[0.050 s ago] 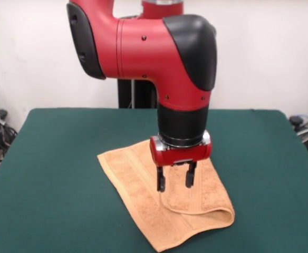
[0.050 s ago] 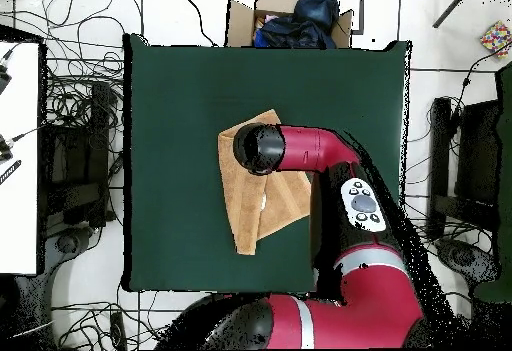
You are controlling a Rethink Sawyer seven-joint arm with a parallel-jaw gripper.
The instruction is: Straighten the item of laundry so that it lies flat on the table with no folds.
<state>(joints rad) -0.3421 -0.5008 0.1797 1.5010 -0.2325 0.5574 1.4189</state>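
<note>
The item of laundry is an orange-tan towel lying near the middle of the green table, doubled over on itself with a rounded fold along its right edge in the front view. My gripper hangs straight down over the towel's upper layer, open, with its two black fingers apart and only towel showing between them. The fingertip on the left in the front view is at or just above a loose edge of the top layer. In the overhead view the towel shows as a folded, uneven shape on the table, and the arm's wrist hides the gripper.
A cardboard box holding dark blue cloth stands just past the table's top edge in the overhead view. Cables lie on the floor around the table. A white surface borders the left side. The arm reaches across the table's lower right.
</note>
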